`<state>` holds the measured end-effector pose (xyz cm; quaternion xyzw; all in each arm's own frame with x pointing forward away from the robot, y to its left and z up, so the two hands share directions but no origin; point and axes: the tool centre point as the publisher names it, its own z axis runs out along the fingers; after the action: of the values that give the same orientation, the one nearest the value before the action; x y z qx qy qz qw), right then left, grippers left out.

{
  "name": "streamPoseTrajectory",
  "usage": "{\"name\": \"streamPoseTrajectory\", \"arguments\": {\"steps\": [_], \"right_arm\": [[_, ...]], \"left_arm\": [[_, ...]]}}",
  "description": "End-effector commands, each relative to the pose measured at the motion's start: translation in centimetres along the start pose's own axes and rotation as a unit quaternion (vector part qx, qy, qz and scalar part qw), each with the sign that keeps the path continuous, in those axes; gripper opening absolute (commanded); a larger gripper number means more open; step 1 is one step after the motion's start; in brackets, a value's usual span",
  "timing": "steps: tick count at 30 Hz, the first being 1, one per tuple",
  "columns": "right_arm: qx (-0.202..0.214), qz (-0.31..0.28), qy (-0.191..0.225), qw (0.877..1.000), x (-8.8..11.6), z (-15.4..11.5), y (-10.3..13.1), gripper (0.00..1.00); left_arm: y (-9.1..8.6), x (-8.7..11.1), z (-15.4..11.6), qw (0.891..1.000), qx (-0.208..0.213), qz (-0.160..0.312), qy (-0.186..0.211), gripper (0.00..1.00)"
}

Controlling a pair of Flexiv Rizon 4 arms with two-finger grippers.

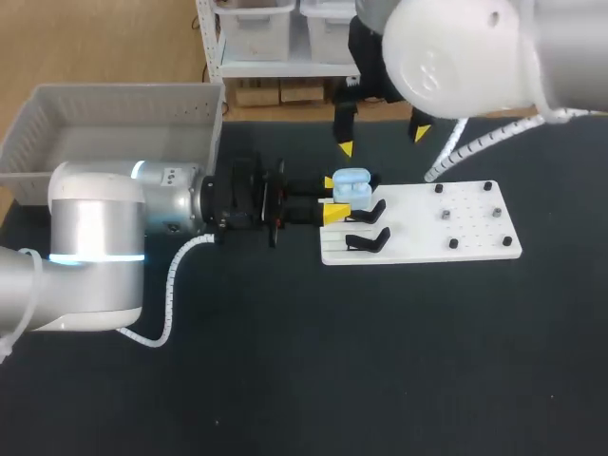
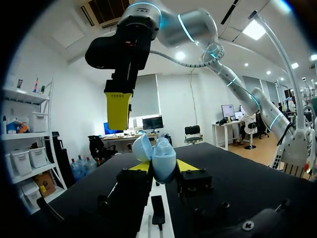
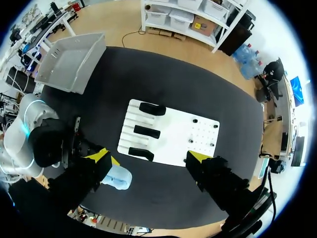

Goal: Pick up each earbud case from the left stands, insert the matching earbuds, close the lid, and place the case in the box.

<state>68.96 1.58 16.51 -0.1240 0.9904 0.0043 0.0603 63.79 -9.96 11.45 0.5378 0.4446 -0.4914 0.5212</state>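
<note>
Between the yellow tips of the left gripper (image 2: 163, 167), pinched from both sides, sits the pale blue earbud case (image 2: 162, 153) (lid open). Beyond, the right gripper (image 1: 382, 141) hangs spread and empty; pressing down off-centre could lever the case from that pinch.

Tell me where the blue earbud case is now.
In the head view the earbud case is near the middle, lid open, between the fingers of the left gripper, at the left edge of the white stand board.

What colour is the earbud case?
Light blue; the earbud case shows best in the left wrist view.
</note>
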Motion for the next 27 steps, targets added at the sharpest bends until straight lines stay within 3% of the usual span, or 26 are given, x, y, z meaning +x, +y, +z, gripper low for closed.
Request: {"name": "streamPoseTrajectory", "arguments": {"steps": [1,11,24,27], "right_arm": [[-0.002,0.003,0.010,1.000,-0.3,0.7,-0.1,1.00],[-0.009,0.005,0.024,1.000,0.7,2.5,-0.1,1.00],[-0.018,-0.009,0.038,0.999,3.7,2.4,0.2,1.00],[-0.016,-0.009,0.023,1.000,4.1,1.9,0.1,1.00]], "left_arm": [[-0.1,0.1,0.0,1.000,-0.002,0.001,-0.001,0.00],[-0.1,0.1,0.0,1.000,-0.002,0.001,-0.001,0.00],[-0.1,0.1,0.0,1.000,-0.002,0.001,-0.001,0.00],[-0.1,0.1,0.0,1.000,-0.002,0.001,-0.001,0.00]]}}
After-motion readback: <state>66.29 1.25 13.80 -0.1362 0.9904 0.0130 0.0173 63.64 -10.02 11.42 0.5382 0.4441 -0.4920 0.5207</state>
